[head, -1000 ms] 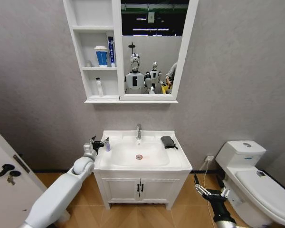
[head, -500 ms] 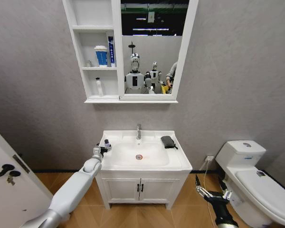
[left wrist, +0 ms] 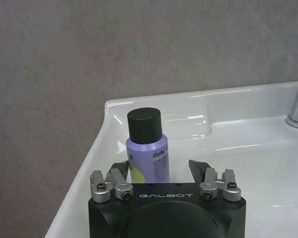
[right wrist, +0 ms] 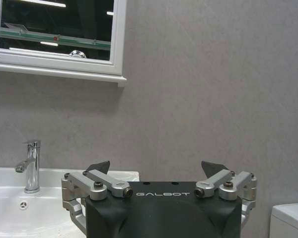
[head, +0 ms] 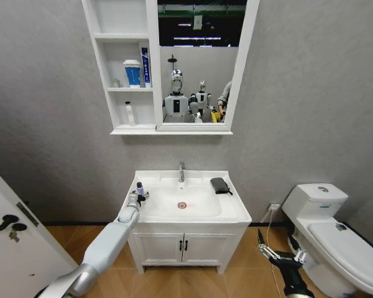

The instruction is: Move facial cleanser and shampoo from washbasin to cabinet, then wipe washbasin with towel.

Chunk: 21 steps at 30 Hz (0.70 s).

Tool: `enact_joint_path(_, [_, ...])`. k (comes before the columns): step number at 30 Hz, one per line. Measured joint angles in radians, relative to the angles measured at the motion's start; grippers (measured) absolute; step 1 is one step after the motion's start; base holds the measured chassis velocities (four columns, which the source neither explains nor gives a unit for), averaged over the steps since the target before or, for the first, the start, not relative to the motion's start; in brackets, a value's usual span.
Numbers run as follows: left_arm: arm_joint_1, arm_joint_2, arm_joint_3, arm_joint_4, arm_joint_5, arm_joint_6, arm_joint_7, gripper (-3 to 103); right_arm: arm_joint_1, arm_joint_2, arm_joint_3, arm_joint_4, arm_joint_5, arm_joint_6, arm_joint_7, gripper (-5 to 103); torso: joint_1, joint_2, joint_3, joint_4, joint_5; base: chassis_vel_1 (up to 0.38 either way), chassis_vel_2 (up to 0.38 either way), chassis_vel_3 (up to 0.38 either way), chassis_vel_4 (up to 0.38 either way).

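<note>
The left gripper (left wrist: 159, 171) is held at the washbasin's (head: 233, 214) left rim, its fingers spread open around a purple bottle (left wrist: 147, 148) standing upright there. The towel (head: 219, 185) lies at the back right corner. The right gripper (right wrist: 156, 171) is parked low beside the vanity, fingers open

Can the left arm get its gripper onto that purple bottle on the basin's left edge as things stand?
Probably yes: the left gripper is open with the purple bottle standing upright between its fingers on the washbasin, nothing blocking.
</note>
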Motion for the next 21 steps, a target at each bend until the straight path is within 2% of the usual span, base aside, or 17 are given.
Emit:
enact_joint_path(1, [-0.001, 0.000, 0.000, 0.000, -0.001, 0.000, 0.002, 66, 0.000, 0.000, 0.000, -0.001, 0.000, 0.000, 0.000, 100, 0.000, 0.000, 0.000, 0.0000, 0.0000, 0.000, 0.000, 0.000, 0.000])
enact_joint_path(2, [-0.001, 0.000, 0.000, 0.000, -0.001, 0.000, 0.002, 66, 0.000, 0.000, 0.000, -0.001, 0.000, 0.000, 0.000, 100, 0.000, 0.000, 0.000, 0.0000, 0.0000, 0.000, 0.000, 0.000, 0.000])
enact_joint_path(5, [-0.002, 0.001, 0.000, 0.000, -0.003, -0.001, 0.003, 50, 0.002, 0.001, -0.002, -0.001, 0.000, 0.001, 0.000, 100, 0.000, 0.000, 0.000, 0.0001, 0.0000, 0.000, 0.000, 0.000, 0.000])
enact_joint_path(6, [-0.002, 0.001, 0.000, 0.000, -0.003, -0.001, 0.003, 50, 0.002, 0.001, -0.002, -0.001, 0.000, 0.001, 0.000, 100, 0.000, 0.000, 0.000, 0.0001, 0.0000, 0.000, 0.000, 0.000, 0.000])
enact_joint_path(8, [-0.002, 0.002, 0.000, 0.000, -0.003, -0.001, 0.003, 42, 0.002, 0.002, -0.003, -0.001, -0.001, 0.002, 0.000, 100, 0.000, 0.000, 0.000, 0.0001, 0.0000, 0.000, 0.000, 0.000, 0.000])
enact_joint_path(14, [-0.002, 0.011, -0.001, -0.011, -0.003, -0.001, 0.003, 42, 0.000, 0.001, -0.001, -0.001, 0.000, 0.004, 0.000, 100, 0.000, 0.000, 0.000, 0.0000, -0.0004, 0.000, 0.000, 0.000, 0.000])
enact_joint_path(17, [0.005, 0.045, 0.002, -0.070, -0.004, 0.003, -0.004, 42, 0.001, 0.001, -0.001, -0.001, 0.000, 0.004, 0.000, 100, 0.000, 0.000, 0.000, -0.0001, -0.0002, 0.000, 0.000, 0.000, 0.000])
enact_joint_path(19, [0.023, 0.099, 0.005, -0.189, -0.017, 0.041, -0.054, 42, 0.005, 0.001, -0.005, -0.001, 0.000, 0.004, 0.000, 100, 0.000, 0.000, 0.000, 0.0003, -0.0006, 0.000, 0.000, 0.000, 0.000])
enact_joint_path(20, [0.033, 0.142, 0.007, -0.302, -0.038, 0.071, -0.087, 42, 0.008, 0.001, -0.008, -0.001, 0.000, 0.004, 0.000, 100, 0.000, 0.000, 0.000, 0.0005, -0.0004, 0.000, 0.000, 0.000, 0.000])
enact_joint_path(21, [0.033, 0.142, 0.007, -0.302, -0.038, 0.071, -0.087, 42, 0.008, 0.001, -0.008, -0.001, 0.000, 0.004, 0.000, 100, 0.000, 0.000, 0.000, 0.0005, -0.0004, 0.000, 0.000, 0.000, 0.000])
